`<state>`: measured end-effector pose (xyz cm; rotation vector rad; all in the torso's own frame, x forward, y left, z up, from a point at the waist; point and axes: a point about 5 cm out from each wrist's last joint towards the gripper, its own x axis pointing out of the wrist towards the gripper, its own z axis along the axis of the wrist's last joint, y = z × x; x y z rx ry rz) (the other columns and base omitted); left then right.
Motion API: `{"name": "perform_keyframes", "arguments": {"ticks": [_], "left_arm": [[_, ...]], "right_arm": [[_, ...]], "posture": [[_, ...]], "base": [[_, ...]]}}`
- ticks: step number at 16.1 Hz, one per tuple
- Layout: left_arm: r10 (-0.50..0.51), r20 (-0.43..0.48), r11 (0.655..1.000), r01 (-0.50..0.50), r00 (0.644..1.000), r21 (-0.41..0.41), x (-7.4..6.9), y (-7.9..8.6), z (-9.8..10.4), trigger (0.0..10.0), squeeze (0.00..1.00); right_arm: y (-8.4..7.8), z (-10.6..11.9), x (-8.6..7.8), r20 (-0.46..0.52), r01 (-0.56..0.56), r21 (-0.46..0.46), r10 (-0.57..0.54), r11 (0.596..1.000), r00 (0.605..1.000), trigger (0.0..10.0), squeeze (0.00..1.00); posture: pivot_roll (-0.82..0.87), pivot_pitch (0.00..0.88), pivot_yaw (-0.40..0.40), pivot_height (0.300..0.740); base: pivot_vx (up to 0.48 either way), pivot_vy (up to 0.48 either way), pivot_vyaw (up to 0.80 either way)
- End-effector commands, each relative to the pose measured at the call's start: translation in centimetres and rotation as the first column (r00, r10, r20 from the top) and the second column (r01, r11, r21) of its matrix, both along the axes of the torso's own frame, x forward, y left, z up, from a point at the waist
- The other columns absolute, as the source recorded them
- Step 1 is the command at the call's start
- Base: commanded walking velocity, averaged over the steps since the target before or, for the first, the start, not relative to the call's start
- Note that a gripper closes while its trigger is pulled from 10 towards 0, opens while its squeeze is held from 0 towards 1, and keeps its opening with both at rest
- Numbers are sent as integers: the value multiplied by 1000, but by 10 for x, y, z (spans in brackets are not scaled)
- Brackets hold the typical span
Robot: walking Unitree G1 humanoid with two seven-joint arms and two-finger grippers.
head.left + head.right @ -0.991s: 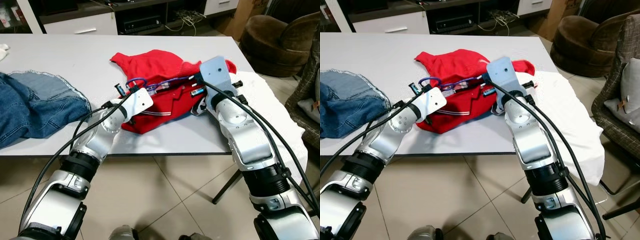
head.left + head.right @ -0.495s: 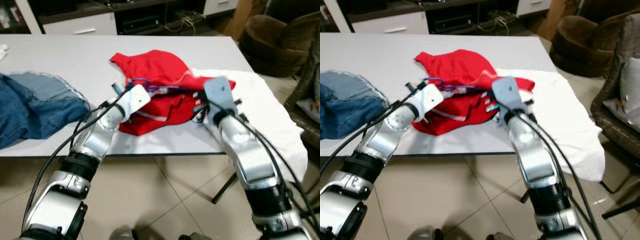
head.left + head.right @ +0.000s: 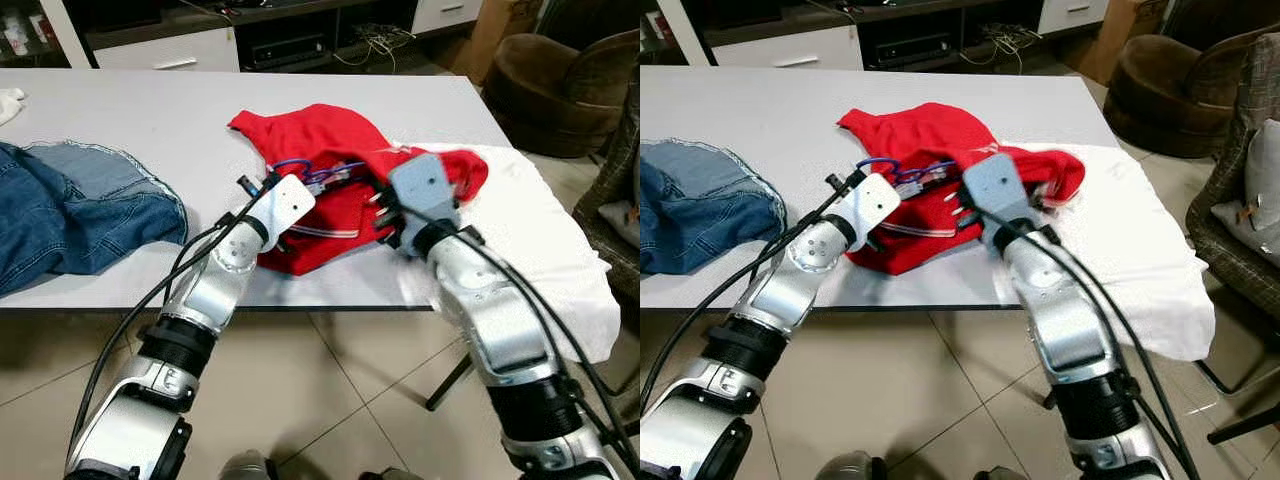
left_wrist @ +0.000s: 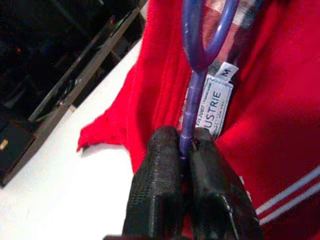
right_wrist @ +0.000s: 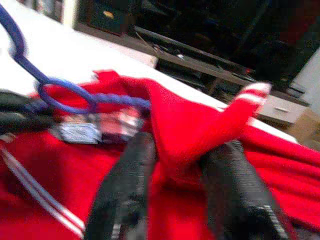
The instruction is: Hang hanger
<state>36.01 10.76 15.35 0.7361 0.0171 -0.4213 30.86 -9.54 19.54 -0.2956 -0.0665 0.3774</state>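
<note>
Compared with 1 second ago, the right gripper (image 5: 177, 192) sits nearer the robot and further to its left, its wrist housing still over the right part of the red shirt (image 3: 330, 140). The fold of red cloth between its fingers (image 5: 125, 190) is drawn up, and the shirt's right end lies bunched on the white cloth (image 3: 540, 220).

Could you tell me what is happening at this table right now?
The robot is working a purple hanger into a red shirt on the white table. Its left tool is shut on the hanger's stem near the neck label, while its right tool is open around a fold of the shirt's fabric. A pair of jeans lies to the left and a white cloth hangs over the table's right end.
</note>
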Motion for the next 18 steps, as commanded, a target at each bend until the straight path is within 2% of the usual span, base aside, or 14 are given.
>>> {"name": "perform_keyframes", "arguments": {"ticks": [1,2,5,7,8,9,10,11,12,14,15,16,18], "left_arm": [[-65,14,998,65,998,-9,-3,-13,3,10000,75],[-62,13,998,62,998,-7,-3,-11,3,10000,75],[-51,16,999,51,999,2,-1,-9,4,10000,78],[-53,21,999,52,998,4,0,-9,6,10000,75],[-54,27,999,54,998,10,1,-9,7,10000,78],[-51,29,999,51,998,16,2,-8,7,10000,78],[-46,32,999,46,998,25,3,-5,7,10000,75],[-51,42,997,48,998,60,4,1,7,10000,75],[-50,52,994,45,997,100,6,7,7,10000,78],[-14,67,988,4,998,152,9,21,6,10000,82],[-6,69,988,-5,998,154,10,24,6,10000,82],[3,73,988,-15,997,154,11,27,7,10000,86],[9,80,988,-21,997,151,11,28,7,10000,82]], "right_arm": [[9,11,-8,12,-93,45,93,995,996,10000,1000],[8,13,-11,9,-112,56,112,992,994,10000,0],[2,17,-23,-8,-200,61,200,978,980,10000,0],[-3,12,-31,-46,-246,104,252,964,967,10000,0],[-8,7,-37,-78,-264,121,274,957,959,10000,137],[-11,6,-41,-87,-276,156,291,948,953,10000,196],[-15,13,-45,-62,-301,212,320,930,945,10000,90],[-24,28,-48,4,-337,249,347,908,938,10000,0],[-35,42,-47,56,-339,255,336,906,940,10000,0],[-61,69,-38,151,-291,234,261,928,953,10000,0],[-70,75,-34,165,-251,226,217,941,962,10000,0],[-88,80,-23,161,-139,199,107,970,981,10000,0],[-104,73,-15,115,-22,136,6,990,993,10000,0]], "posture": [[50,22,-2,740],[45,26,2,740],[45,26,2,740],[30,23,9,740],[28,21,10,740],[27,20,10,740],[27,20,10,740],[27,20,10,740],[17,18,12,740],[15,18,11,740],[14,16,8,740],[19,14,1,740],[24,14,-4,740]], "base": [[0,0,0],[0,0,0],[0,0,0],[0,0,0],[0,0,0],[0,0,0],[0,0,0],[0,0,0],[0,0,0],[0,0,0],[0,0,0],[0,0,0],[0,0,0]]}}
